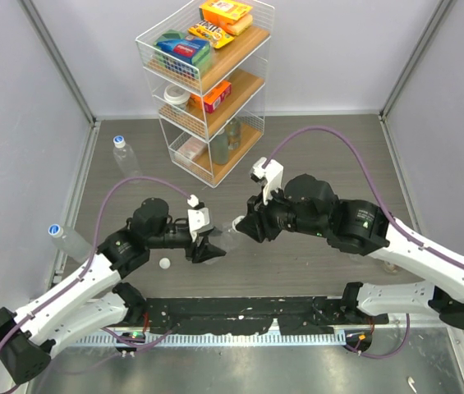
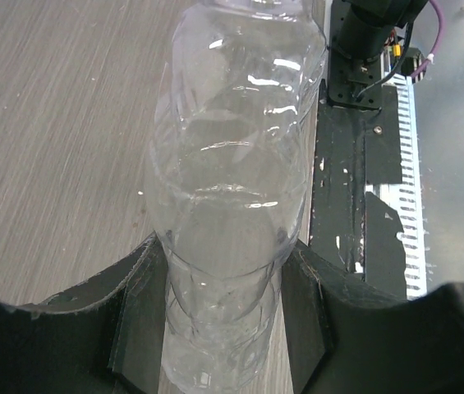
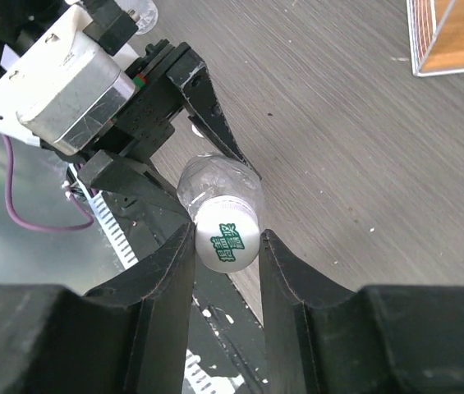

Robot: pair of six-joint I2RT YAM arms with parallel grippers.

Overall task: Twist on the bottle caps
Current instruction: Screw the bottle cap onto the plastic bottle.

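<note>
A white wire rack with three wooden shelves point(image 1: 244, 47) stands upper centre on the dark grey wood-grain table point(image 1: 330, 160). It holds an orange carton point(image 1: 225, 11), a red box point(image 1: 217, 95) and a wide white lid point(image 1: 176, 96).

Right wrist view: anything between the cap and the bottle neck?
Nothing visible. The cap sits on the neck of the bottle, pinched by the right gripper. The left gripper clamps the bottle's body. How far the cap is threaded on cannot be told.
</note>
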